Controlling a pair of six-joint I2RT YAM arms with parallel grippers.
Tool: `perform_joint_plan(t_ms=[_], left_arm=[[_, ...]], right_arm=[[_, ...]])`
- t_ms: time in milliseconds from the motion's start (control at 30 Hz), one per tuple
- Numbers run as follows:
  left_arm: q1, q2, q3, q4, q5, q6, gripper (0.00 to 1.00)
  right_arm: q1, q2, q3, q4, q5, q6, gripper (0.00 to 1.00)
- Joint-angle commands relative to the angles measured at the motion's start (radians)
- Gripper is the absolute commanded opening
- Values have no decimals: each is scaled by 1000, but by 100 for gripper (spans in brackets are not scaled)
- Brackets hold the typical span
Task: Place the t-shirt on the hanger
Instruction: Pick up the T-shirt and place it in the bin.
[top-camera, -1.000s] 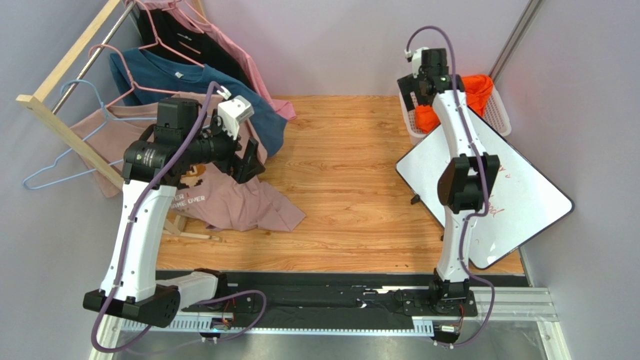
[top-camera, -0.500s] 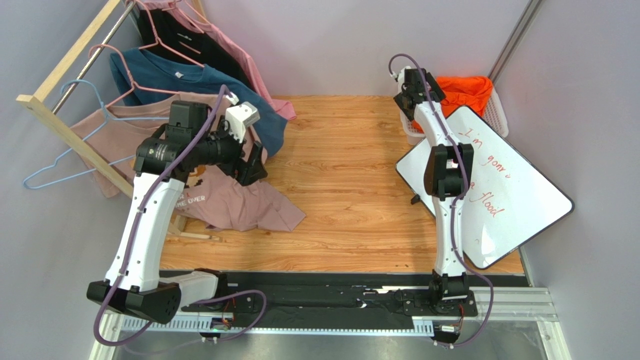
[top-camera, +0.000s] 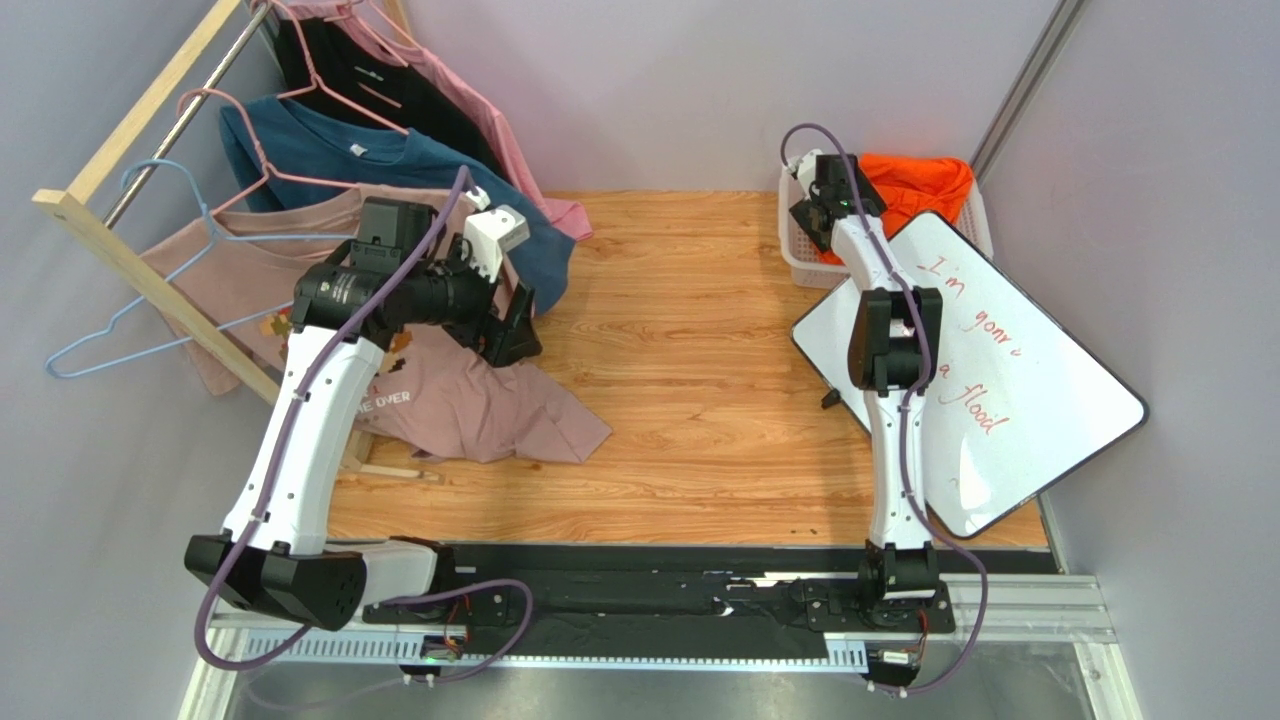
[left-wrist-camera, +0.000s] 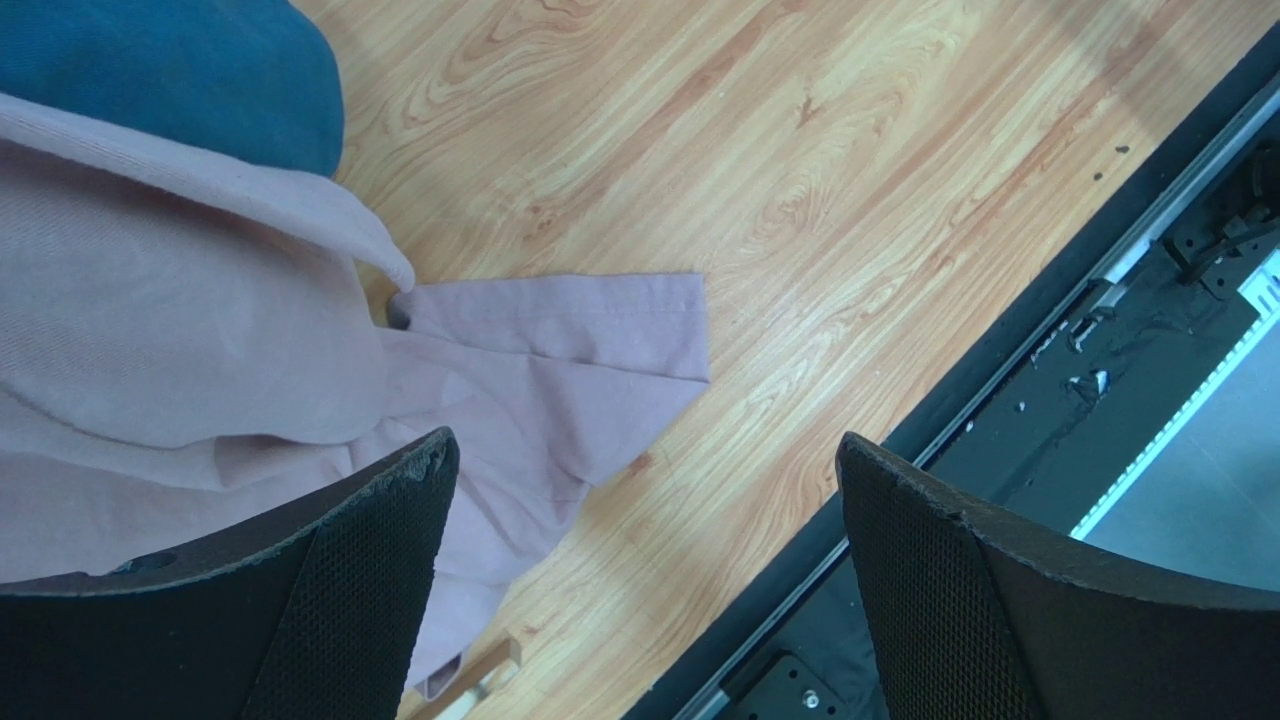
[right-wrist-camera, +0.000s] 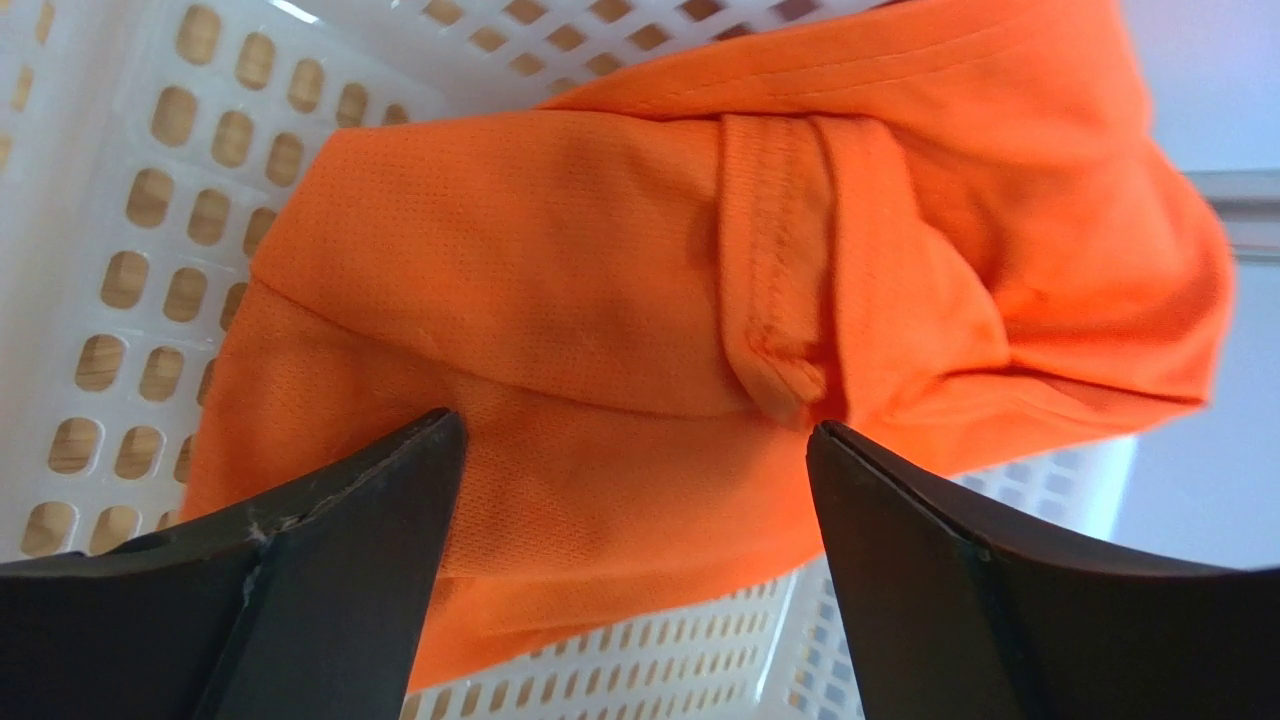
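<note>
The bright orange t-shirt (top-camera: 914, 186) lies bunched in a white perforated basket (top-camera: 801, 267) at the back right. In the right wrist view the t-shirt (right-wrist-camera: 631, 285) fills the frame, with a stitched hem fold near the middle. My right gripper (right-wrist-camera: 631, 431) (top-camera: 819, 213) hovers close over it, jaws open on either side of the cloth. The light-blue wire hanger (top-camera: 113, 305) hangs off the wooden rack at the far left. My left gripper (left-wrist-camera: 643, 443) (top-camera: 508, 327) is open and empty above the wooden floor, beside a dusty-pink shirt (left-wrist-camera: 556, 345).
A wooden rack (top-camera: 138, 278) at the left carries pink hangers with a dusty-pink shirt (top-camera: 466, 398), a dark teal shirt (top-camera: 376, 158) and other garments. A tilted whiteboard (top-camera: 999, 383) lies just in front of the basket. A black rail (left-wrist-camera: 1052, 345) runs along the near floor edge.
The right arm has come down at the basket's left side, bringing its gripper onto the orange t-shirt. The left arm has shifted a little right.
</note>
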Motion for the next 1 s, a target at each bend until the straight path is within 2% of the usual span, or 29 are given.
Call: perform_joint_plan(t_ms=[0, 100, 133, 200, 233, 300, 400, 567, 967], left_arm=[[-6, 16, -7, 41, 34, -18, 99], [-6, 27, -7, 46, 39, -23, 99], [-6, 29, -9, 47, 39, -23, 99], [-6, 33, -10, 51, 39, -24, 99], [-6, 35, -10, 51, 39, -23, 99], [-6, 39, -7, 51, 34, -20, 99], [-6, 44, 2, 51, 33, -20, 99], [-6, 47, 20, 52, 47, -26, 99], [-6, 4, 30, 69, 48, -54, 99]], right_arm=[[4, 37, 15, -22, -130, 6, 88], [5, 47, 13, -27, -164, 3, 73], [4, 50, 12, -28, -169, 0, 57], [4, 60, 15, -41, -185, 0, 41], [4, 63, 13, -39, -187, 3, 11], [7, 63, 16, -39, -172, 2, 1], [5, 34, 6, -19, -149, 6, 0], [7, -133, -40, 47, -136, 52, 0], [20, -532, -39, 84, -245, 190, 0]])
